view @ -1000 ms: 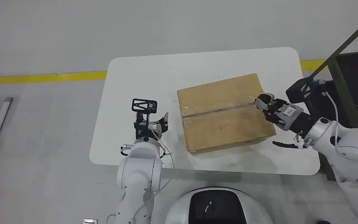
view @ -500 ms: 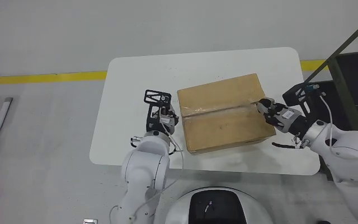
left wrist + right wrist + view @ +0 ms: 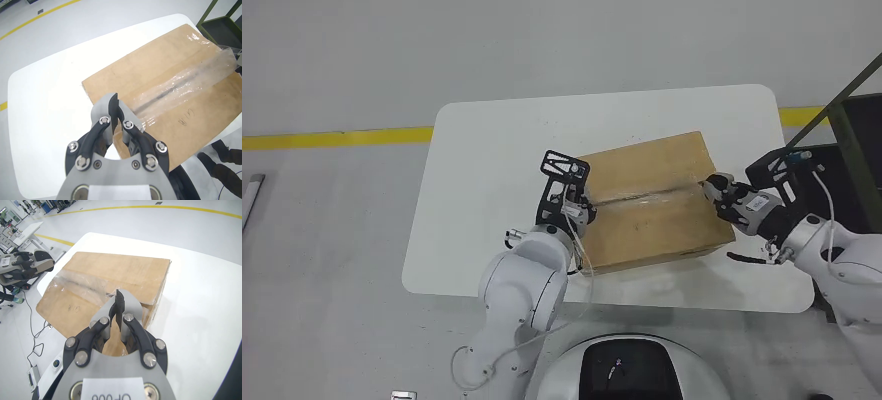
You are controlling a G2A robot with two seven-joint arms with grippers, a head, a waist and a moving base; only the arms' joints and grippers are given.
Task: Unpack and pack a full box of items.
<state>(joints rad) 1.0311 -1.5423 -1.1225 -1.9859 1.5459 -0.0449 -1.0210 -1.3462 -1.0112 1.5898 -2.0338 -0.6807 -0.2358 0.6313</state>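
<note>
**A:** Two claws are to be accounted for, nearest first. How is the left gripper [image 3: 114,100] found?

**B:** It is found clenched, its fingers pressed together with nothing seen between them. It is held over the end of the box [image 3: 160,75] that lies toward the robot's left, just where the taped seam begins. Whether the cardboard is touched cannot be told.

**A:** And the right gripper [image 3: 117,300]?

**B:** It is placed at the opposite end of the same seam and is closed on the tape [image 3: 79,285]. The clear strip is lifted off the cardboard at that end and is drawn up to the pinched fingertips.

**A:** Where is the box itself set?

**B:** It is set flat on the white table [image 3: 492,150], toward the near edge and slightly turned, with both flaps shut. The tape is laid along the middle seam from end to end and is wrinkled throughout. A handwritten mark [image 3: 186,118] is seen on the flap nearer the robot.

**A:** What is noted farther off?

**B:** A dark green frame [image 3: 852,90] is seen past the table's far right corner. A yellow line [image 3: 332,138] is painted across the grey floor behind the table.
</note>
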